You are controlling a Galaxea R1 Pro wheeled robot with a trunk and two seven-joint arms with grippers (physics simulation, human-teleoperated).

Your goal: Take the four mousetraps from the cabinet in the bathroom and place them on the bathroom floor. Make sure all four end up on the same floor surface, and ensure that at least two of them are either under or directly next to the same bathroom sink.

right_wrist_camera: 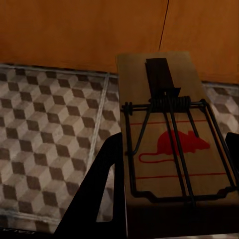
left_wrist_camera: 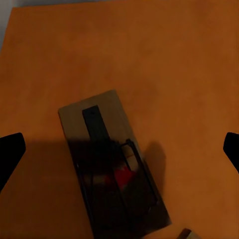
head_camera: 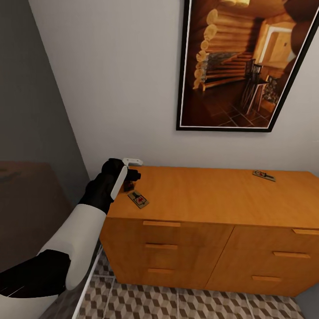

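Note:
The orange-brown cabinet [head_camera: 212, 199] stands against the white wall. One mousetrap [head_camera: 138, 199] lies near the left end of its top and a second mousetrap [head_camera: 264, 176] lies at the far right back. My left gripper [head_camera: 131, 178] hovers just over the left end, open. In the left wrist view its dark fingertips [left_wrist_camera: 10, 154] sit wide apart on either side of the mousetrap [left_wrist_camera: 112, 164] below. My right gripper [right_wrist_camera: 174, 149] is shut on another mousetrap [right_wrist_camera: 164, 99] with a red mouse print, held over the bathroom floor [right_wrist_camera: 45, 134] in front of the cabinet.
A framed picture [head_camera: 241, 66] hangs above the cabinet. A grey wall [head_camera: 31, 110] closes the left side, with a brown surface [head_camera: 22, 199] below it. A small white part of my left gripper shows at the cabinet's back left corner. Patterned tiles [head_camera: 177, 303] run along the drawer fronts.

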